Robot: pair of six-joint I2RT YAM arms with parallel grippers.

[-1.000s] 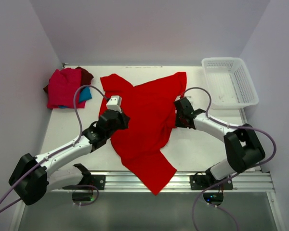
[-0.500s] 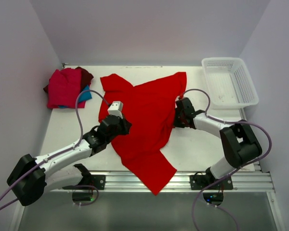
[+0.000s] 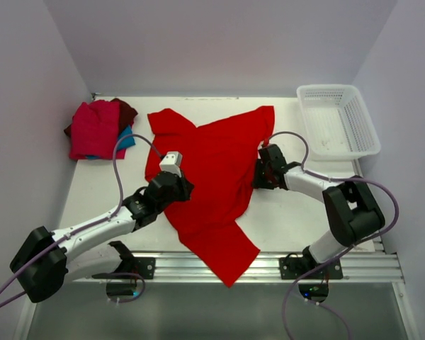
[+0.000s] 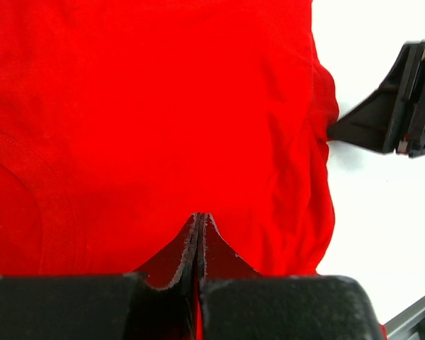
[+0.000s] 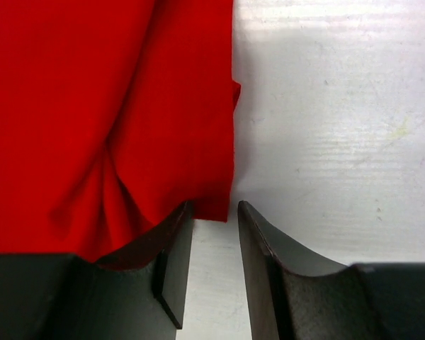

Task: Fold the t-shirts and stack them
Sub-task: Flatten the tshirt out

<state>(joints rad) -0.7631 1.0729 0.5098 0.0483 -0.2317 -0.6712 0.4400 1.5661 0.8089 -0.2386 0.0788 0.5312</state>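
Observation:
The large red t-shirt [image 3: 212, 170] lies spread in the middle of the table, its lower end hanging over the front rail. My left gripper [image 3: 174, 188] is at its left side, jaws shut and empty, held above the cloth [image 4: 163, 106]. My right gripper [image 3: 261, 174] is open at the shirt's right edge. Its fingers straddle a hem corner [image 5: 216, 202] without pinching it. It also shows in the left wrist view [image 4: 411, 99]. Folded red, maroon and teal-blue shirts [image 3: 95, 127] lie stacked at the back left.
A white mesh basket [image 3: 338, 119] stands at the back right corner. White walls close in the table on the left, back and right. Bare white table [image 5: 340, 127] lies right of the shirt. A metal rail [image 3: 340, 265] runs along the front edge.
My left gripper has moved a little toward the near edge along the shirt's left side. My right gripper has edged slightly left onto the shirt's hem. The shirt's outline looks unchanged.

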